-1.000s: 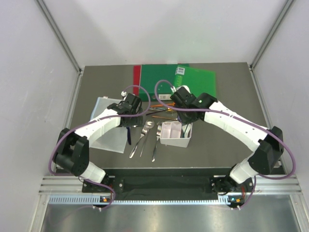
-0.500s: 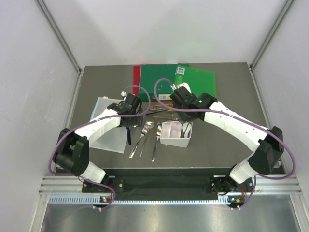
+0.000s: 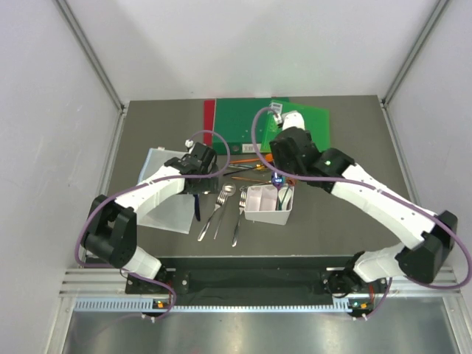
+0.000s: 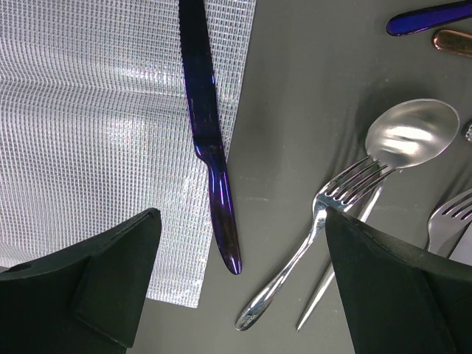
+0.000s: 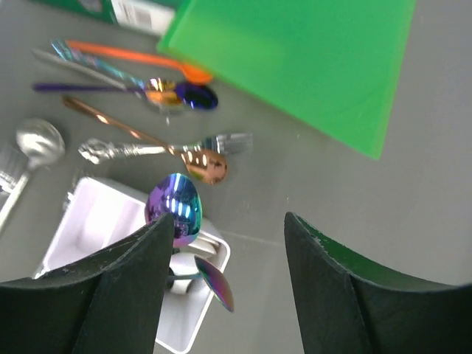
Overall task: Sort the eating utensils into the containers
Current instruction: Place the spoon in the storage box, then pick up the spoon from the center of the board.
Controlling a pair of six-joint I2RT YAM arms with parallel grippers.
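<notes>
Rainbow spoon (image 5: pixel 174 206) upright in white bin (image 5: pixel 110 214), just below right gripper (image 5: pixel 228 221), jaws wide, holding nothing; from above, merely a glint. Dark blue knife (image 4: pixel 210 140), half on clear sheet (image 4: pixel 96 133), beneath left gripper (image 4: pixel 242 221), likewise spread and empty.

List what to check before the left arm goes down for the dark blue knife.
1. Left gripper open: ok, its jaws stand wide.
2. Dark blue knife lined up: ok, its handle end lies in the gripper's gap in the left wrist view.
3. Knife apart from other utensils: ok, the silver fork lies beside it without touching.
4. Knife flat on the table: not ok, its blade rests on the clear sheet.
5. Right gripper free: ok, it is open with nothing between its jaws; the rainbow spoon stands in the white bin.
6. Height above the knife: several centimetres.
</notes>
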